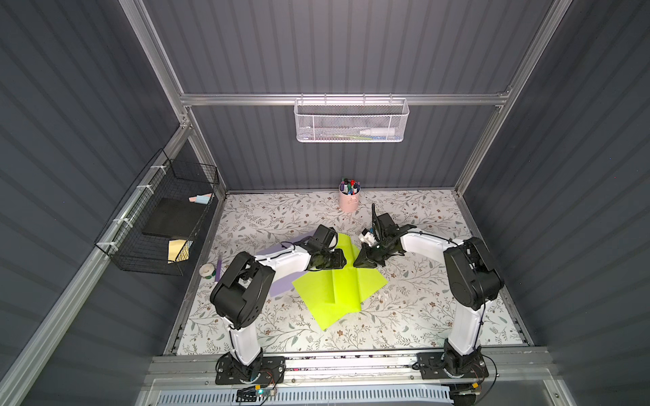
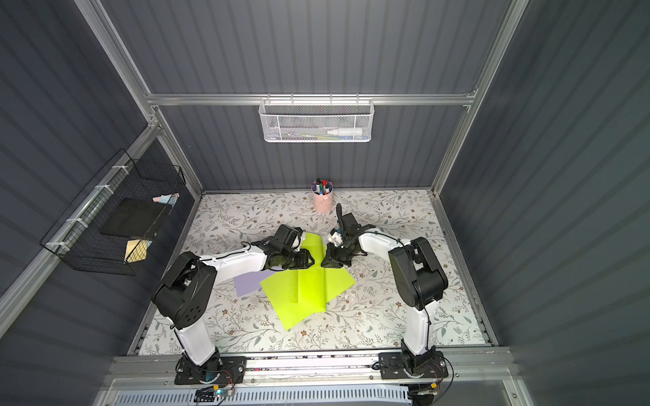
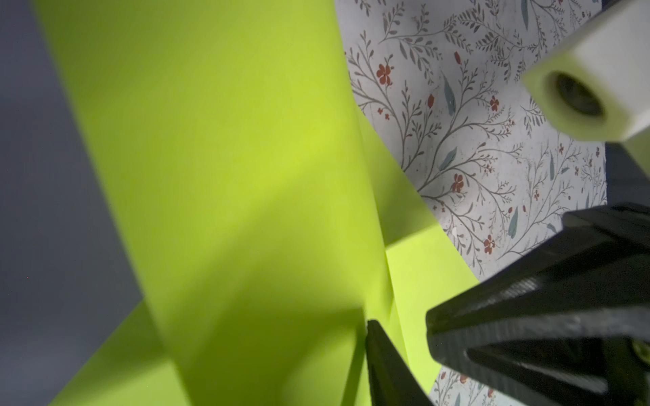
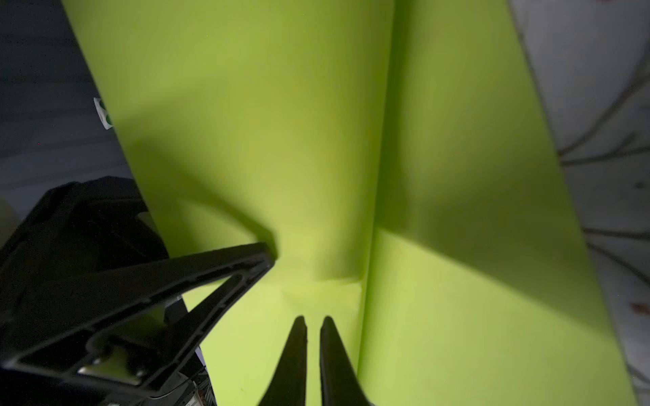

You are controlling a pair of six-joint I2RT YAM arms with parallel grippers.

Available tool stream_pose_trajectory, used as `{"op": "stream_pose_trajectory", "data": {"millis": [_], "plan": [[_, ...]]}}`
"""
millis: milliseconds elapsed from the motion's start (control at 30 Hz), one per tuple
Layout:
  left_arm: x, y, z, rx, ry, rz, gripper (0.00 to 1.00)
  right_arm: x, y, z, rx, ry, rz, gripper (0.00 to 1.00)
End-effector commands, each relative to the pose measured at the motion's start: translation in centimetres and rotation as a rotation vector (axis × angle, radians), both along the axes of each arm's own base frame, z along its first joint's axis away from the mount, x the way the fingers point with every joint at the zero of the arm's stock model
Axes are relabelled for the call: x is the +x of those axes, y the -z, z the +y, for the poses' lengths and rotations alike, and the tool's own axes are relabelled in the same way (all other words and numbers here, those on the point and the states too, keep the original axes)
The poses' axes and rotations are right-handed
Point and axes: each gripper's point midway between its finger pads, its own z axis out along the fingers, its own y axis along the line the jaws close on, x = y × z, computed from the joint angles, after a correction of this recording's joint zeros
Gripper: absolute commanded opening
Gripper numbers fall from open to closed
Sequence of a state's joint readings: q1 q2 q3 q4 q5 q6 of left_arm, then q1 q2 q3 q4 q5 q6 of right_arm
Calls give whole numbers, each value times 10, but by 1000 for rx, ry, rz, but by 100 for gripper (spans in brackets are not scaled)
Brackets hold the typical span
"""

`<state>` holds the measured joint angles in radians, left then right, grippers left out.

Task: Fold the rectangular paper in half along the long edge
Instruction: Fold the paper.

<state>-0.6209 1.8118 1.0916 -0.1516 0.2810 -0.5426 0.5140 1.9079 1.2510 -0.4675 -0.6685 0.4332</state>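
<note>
In both top views I see one lime-green paper (image 1: pixel 337 291) (image 2: pixel 309 291) lying skew on the flowered table (image 1: pixel 422 316). It lies right under the two grippers and spreads from them toward the arm bases and toward the back wall. A sharp crease runs along it from the fingertips, and the part nearest to them looks a little raised. The left gripper (image 1: pixel 343 262) and the right gripper (image 1: pixel 356 263) meet tip to tip over its far part, very near each other. One lavender sheet (image 1: pixel 281 286) lies behind the left gripper, under that arm, partly below the green one. One pink cup (image 1: pixel 349 202) with markers stands beyond the right gripper, well apart.

In the left wrist view the paper (image 3: pixel 228 158) stands up as one big blurred flap. Only one finger (image 3: pixel 383 358) of this gripper shows, touching the edge of the flap. Whether it is clamped or not, I cannot tell. One black finger (image 3: pixel 510 316) of the other arm is just beside it.

In the right wrist view the two fingers (image 4: pixel 299 351) are almost together, so the gripper is closed, with its tips over the paper (image 4: pixel 263 105). A grip on the paper I cannot confirm. One left finger (image 4: pixel 193 288) touches the fold near them.
</note>
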Motion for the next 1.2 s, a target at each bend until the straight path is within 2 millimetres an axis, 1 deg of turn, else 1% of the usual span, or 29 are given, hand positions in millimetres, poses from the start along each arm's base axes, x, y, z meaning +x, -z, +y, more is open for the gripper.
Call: {"op": "stream_pose_trajectory", "data": {"millis": [0, 100, 167, 433, 567, 700, 800, 900, 1033, 1167], "plan": [[-3, 9, 1, 9, 8, 20, 41, -4, -12, 13, 10, -47, -32, 13], [-4, 11, 2, 14, 7, 25, 42, -7, -3, 21, 3, -66, -19, 13], [-5, 14, 2, 17, 6, 31, 42, -9, 2, 22, -3, -69, -9, 13], [-5, 21, 2, 24, 8, 44, 44, -12, 19, 20, -27, -69, 31, 13], [-6, 24, 3, 25, 8, 49, 45, -14, 31, 19, -40, -71, 53, 13], [-7, 29, 3, 30, 10, 60, 48, -16, 39, 17, -55, -68, 79, 13], [-9, 32, 4, 36, 11, 69, 54, -17, 41, 15, -61, -67, 89, 13], [-8, 31, 4, 37, 8, 64, 60, -18, 41, 14, -65, -65, 97, 13], [-8, 29, 6, 45, 3, 61, 63, -16, 38, 12, -62, -58, 92, 13], [-8, 30, 6, 48, 3, 64, 63, -15, 33, 9, -57, -52, 83, 13]]}}
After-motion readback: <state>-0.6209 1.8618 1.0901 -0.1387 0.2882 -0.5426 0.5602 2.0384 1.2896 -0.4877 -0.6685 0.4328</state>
